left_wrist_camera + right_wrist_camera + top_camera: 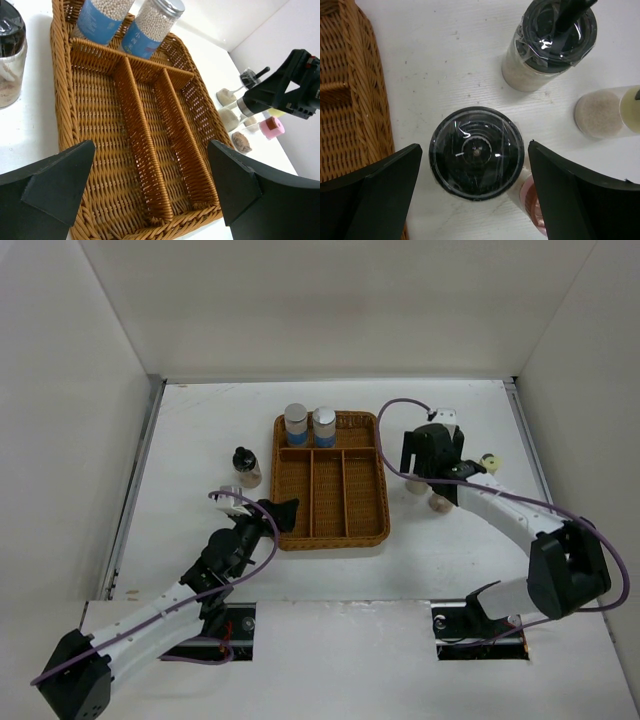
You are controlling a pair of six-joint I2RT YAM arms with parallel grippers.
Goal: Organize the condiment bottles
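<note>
While two silver-capped bottles (297, 426) stand in the wicker tray (360, 530), a dark-lidded jar (476, 175) sits between the spread jaws of the right gripper (475, 149).

Seen from the right wrist, that jar stands upright on the white table (445, 50) at lower centre of the frame, just right of the tray's edge, with a gap to the finger on either side, so nothing is grasped. Around it are a second dark-lidded jar (550, 42) at upper right, a cream-capped bottle (607, 112) at right and a pink-capped bottle (532, 200) at lower right. In the top view the silver-capped pair, blue-labelled, occupies the tray's far cross compartment at upper centre. A lone dark-capped bottle (246, 468) stands left of the tray. At the tray's lower left corner, the left gripper (283, 510) is released, jaws wide and holding nothing.
</note>
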